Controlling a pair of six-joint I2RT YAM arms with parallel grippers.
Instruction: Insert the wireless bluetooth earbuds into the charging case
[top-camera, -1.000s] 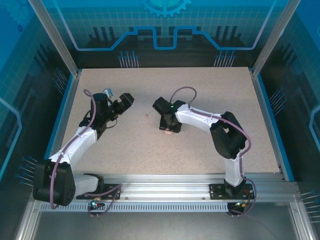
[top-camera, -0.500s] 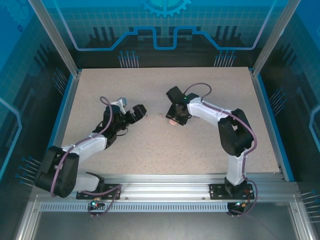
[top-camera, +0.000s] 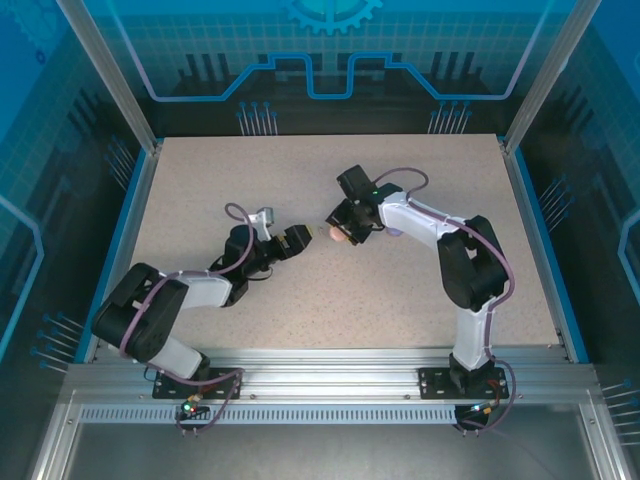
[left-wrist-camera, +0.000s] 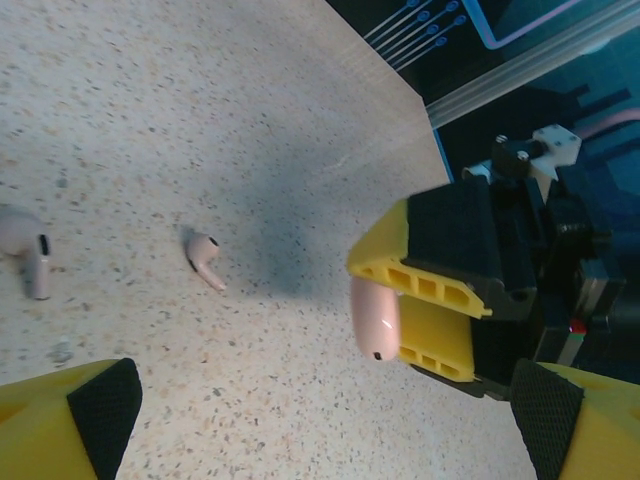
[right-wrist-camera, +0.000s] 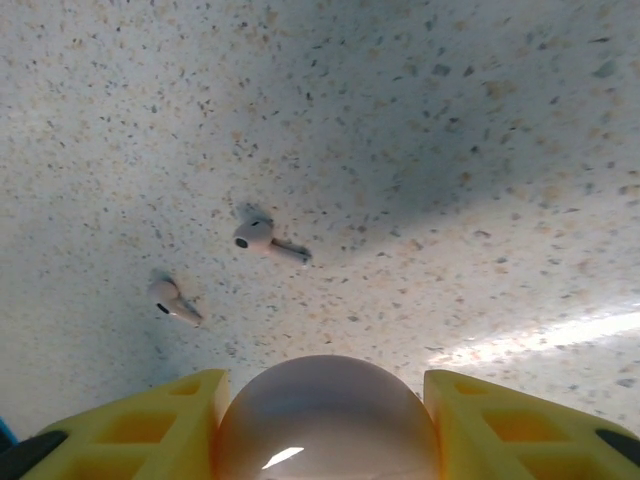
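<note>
Pink earbuds (left-wrist-camera: 205, 258) lie loose on the worktop (left-wrist-camera: 150, 100), near each other. Likely light, slick, rolly: pinch across the bulb, not the stem. Right fingers (right-wrist-camera: 160, 420) clamp the round case (right-wrist-camera: 328, 425); left fingers (left-wrist-camera: 95, 415) spread wide, empty.

The charging case (right-wrist-camera: 325, 420) is looking like a smooth, rounded pale pink pebble. It's sitting pinched between the right fingers (right-wrist-camera: 170, 425), hanging off the bench (right-wrist-camera: 450, 150). From the right wrist view, one earbud (right-wrist-camera: 264, 236) is lying on its side at about 11 o'clock from the case. The other earbud (right-wrist-camera: 170, 298) is lying at 10 o'clock. Both are tiny and pale, with stems flat on the bench, resting near each other but not touching.
</note>
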